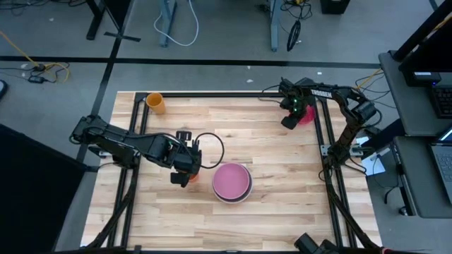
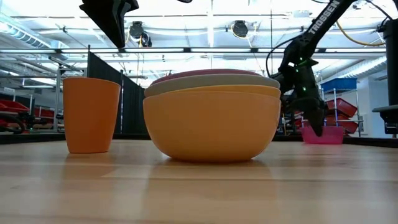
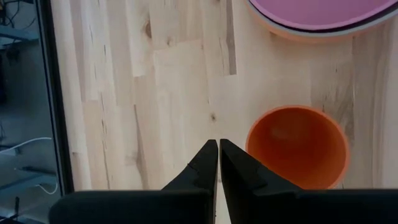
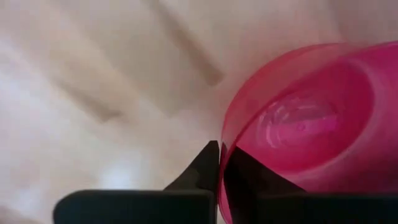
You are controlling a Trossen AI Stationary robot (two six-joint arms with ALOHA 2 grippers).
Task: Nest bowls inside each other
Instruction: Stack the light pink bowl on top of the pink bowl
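A stack of nested bowls [image 1: 232,182] stands near the table's middle: orange at the bottom [image 2: 211,127], pale grey-green in it, pink on top. A magenta bowl [image 1: 306,116] sits at the far right, with my right gripper [image 4: 220,146] shut on its rim. My left gripper [image 3: 219,144] hangs shut above the table, left of the stack. It touches nothing and is beside a small orange cup [image 3: 297,146]. My right gripper pinches the magenta bowl's rim [image 4: 225,140] between its two fingers, one inside the bowl and one outside. The fingers come from above, pointing down. In the low view the bowl [image 2: 324,134] stands upright, its base on the table.
A second orange cup [image 1: 155,103] stands at the far left corner. A black cable loop [image 1: 212,144] hangs by the left arm. The table's black frame rails [image 1: 321,152] run along its sides. Bare wood lies between the stack and the magenta bowl.
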